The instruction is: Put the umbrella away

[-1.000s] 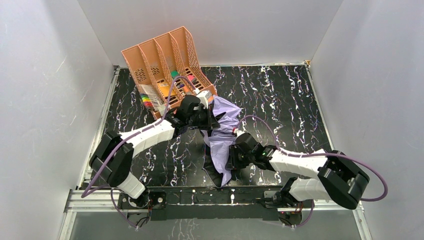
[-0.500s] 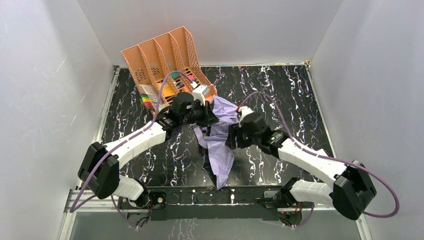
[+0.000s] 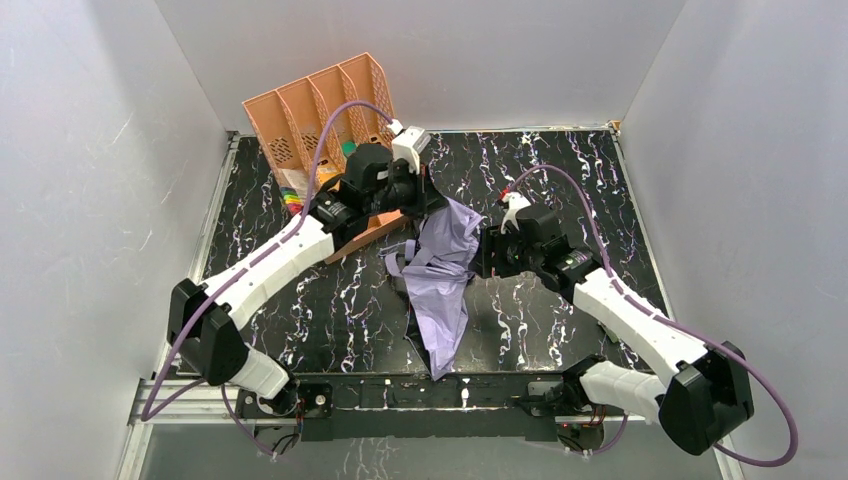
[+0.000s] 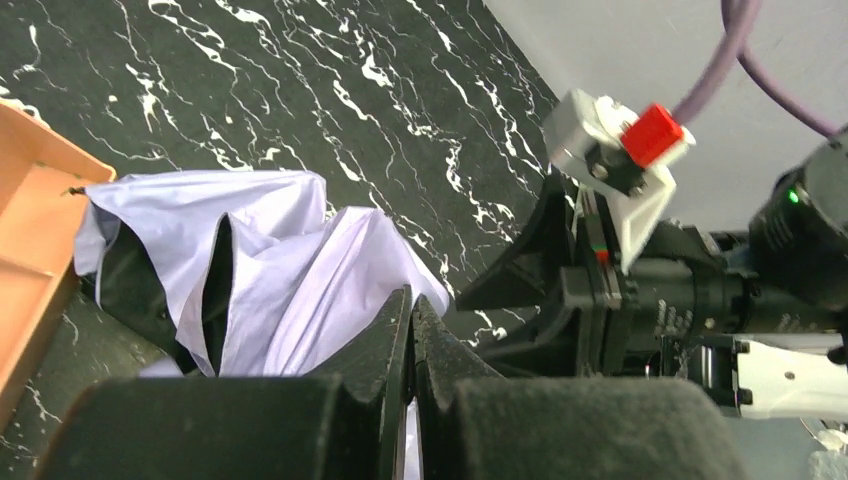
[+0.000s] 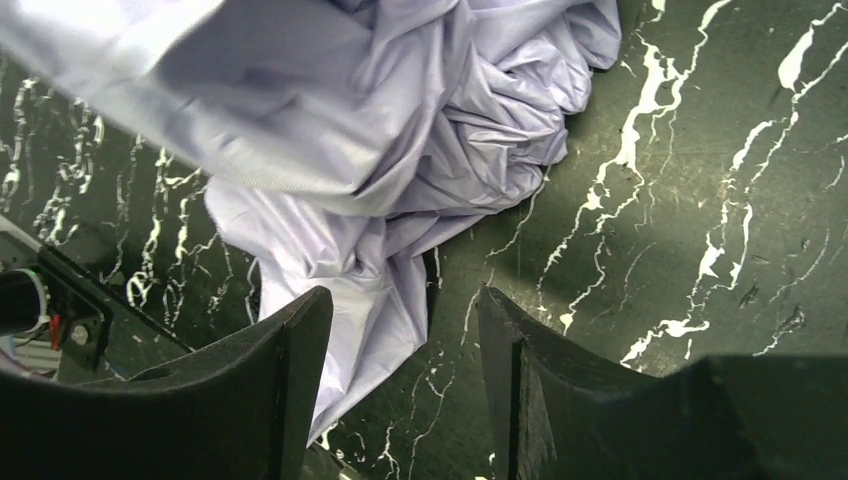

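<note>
Umbrella [image 3: 445,265] shaft hidden under fabric | left gripper [image 4: 411,300] clenched on its cloth | right gripper [image 5: 400,300] spread, empty

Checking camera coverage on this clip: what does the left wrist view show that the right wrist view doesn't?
Left wrist only: the left gripper pinched shut on the umbrella, a corner of the peach organiser, and the right arm across from it. Both: the right gripper, open and facing the fabric, and the lavender umbrella crumpled on the black marble table.
</note>
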{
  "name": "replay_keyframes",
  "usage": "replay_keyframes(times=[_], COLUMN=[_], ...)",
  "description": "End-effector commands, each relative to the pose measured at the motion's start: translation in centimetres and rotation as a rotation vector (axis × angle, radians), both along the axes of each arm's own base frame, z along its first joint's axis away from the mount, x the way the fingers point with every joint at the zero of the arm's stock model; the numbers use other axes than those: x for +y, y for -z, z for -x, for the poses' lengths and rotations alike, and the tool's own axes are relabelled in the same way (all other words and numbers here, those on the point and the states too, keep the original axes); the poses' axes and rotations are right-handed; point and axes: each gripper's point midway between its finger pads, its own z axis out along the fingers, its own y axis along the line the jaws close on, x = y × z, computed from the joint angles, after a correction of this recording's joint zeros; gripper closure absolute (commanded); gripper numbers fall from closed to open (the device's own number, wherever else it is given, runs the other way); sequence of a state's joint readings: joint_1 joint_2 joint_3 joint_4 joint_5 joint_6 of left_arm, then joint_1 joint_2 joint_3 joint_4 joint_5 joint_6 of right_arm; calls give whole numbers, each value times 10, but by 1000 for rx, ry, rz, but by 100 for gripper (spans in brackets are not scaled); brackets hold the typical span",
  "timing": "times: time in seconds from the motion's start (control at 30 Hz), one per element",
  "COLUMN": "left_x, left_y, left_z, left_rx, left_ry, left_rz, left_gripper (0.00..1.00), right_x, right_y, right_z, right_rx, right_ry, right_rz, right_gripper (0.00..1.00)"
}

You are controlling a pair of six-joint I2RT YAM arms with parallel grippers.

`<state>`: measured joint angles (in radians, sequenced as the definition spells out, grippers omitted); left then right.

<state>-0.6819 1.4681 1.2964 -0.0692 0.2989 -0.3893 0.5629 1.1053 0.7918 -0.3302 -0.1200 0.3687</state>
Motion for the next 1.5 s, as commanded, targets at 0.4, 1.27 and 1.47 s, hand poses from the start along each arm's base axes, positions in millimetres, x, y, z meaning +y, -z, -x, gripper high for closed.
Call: replay_keyframes(times=[0.4, 1.27, 1.47], left_x=[-10, -5, 6], left_y=[3, -6, -4], left_z=[-43, -41, -35], left_rx=[3, -22, -25], left_ry=[-13, 6, -12], left_rz=[-69, -48, -38], left_gripper=[97, 99, 84], right_x=[20, 63, 56], right_y=[-79, -108, -104], right_z=[-31, -109, -125], right_rx=[-359, -493, -447], right_ry=[-85, -427, -339], right_rz=[-184, -230, -223], right_gripper=[22, 56, 93])
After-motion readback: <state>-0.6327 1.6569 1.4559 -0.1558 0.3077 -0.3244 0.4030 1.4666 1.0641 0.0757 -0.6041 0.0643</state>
